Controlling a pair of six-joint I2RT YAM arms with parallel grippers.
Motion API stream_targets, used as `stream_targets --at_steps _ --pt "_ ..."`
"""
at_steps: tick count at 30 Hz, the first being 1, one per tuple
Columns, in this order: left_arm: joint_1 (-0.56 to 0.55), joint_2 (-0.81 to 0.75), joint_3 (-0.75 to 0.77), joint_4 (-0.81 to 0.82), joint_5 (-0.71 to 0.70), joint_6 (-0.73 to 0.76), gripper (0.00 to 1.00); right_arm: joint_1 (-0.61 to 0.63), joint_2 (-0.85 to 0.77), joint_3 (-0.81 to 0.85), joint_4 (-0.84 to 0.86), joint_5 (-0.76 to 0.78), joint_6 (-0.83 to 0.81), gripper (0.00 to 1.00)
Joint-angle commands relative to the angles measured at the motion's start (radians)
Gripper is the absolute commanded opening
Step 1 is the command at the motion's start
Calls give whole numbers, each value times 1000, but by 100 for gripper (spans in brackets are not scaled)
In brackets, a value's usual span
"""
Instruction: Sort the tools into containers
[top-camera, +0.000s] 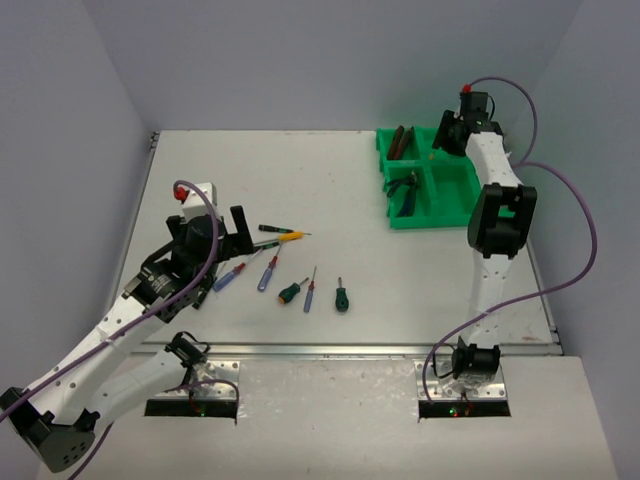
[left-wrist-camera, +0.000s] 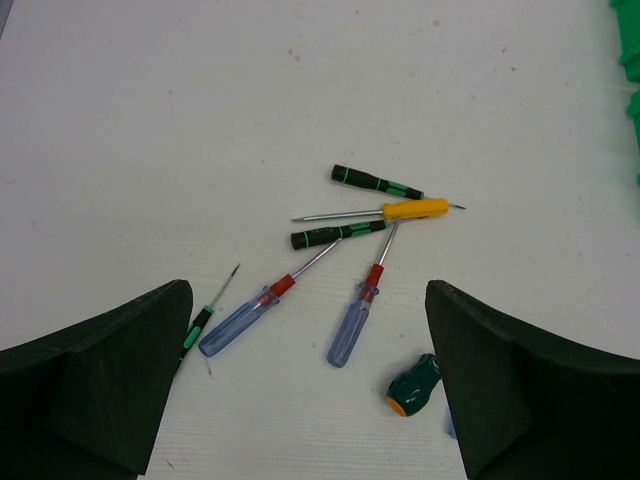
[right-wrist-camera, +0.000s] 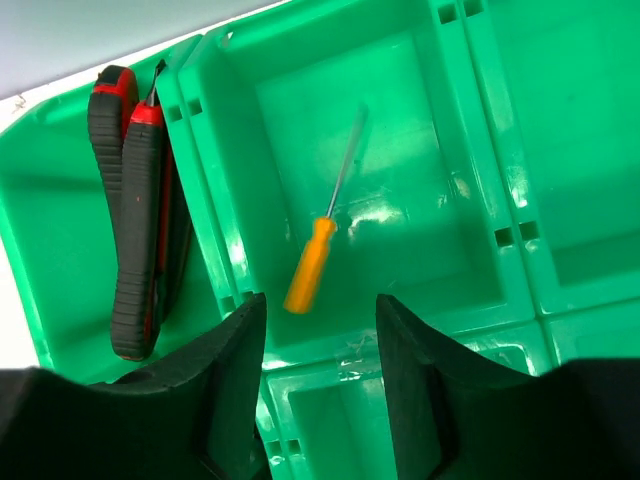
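My right gripper (right-wrist-camera: 320, 330) hangs open over the green tray (right-wrist-camera: 215, 200), with nothing between its fingers. Just beyond its tips an orange-handled screwdriver (right-wrist-camera: 309, 266) is in a middle compartment, free of the fingers. Red-black utility knives lie in the compartment to its left. Blue-handled pliers (top-camera: 403, 190) sit in a nearer compartment of the tray (top-camera: 450, 210). My left gripper (left-wrist-camera: 308, 300) stands wide open above loose screwdrivers on the table: two blue-handled ones (left-wrist-camera: 240, 320) (left-wrist-camera: 352, 325), a yellow-handled one (left-wrist-camera: 415, 209), two black-green ones (left-wrist-camera: 375, 182) and a stubby green one (left-wrist-camera: 413, 385).
More screwdrivers lie on the table right of my left gripper (top-camera: 225, 245), among them a dark green stubby one (top-camera: 342, 296) and a thin blue one (top-camera: 310, 293). A small black-green screwdriver (left-wrist-camera: 200, 322) lies by my left finger. The table's back wall runs behind the tray.
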Motion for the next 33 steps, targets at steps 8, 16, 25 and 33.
stream_targets --at_steps 8,16,25,33 --pt "9 0 0 41 -2 13 100 63 -157 -34 24 -66 23 72" --pt "18 -9 9 15 -70 -11 100 468 -452 -420 88 281 20 99" --pt "24 -21 8 16 -63 -10 100 748 -419 -574 153 189 266 99" --pt "24 -28 3 22 -39 -6 100 833 -266 -490 237 97 19 66"
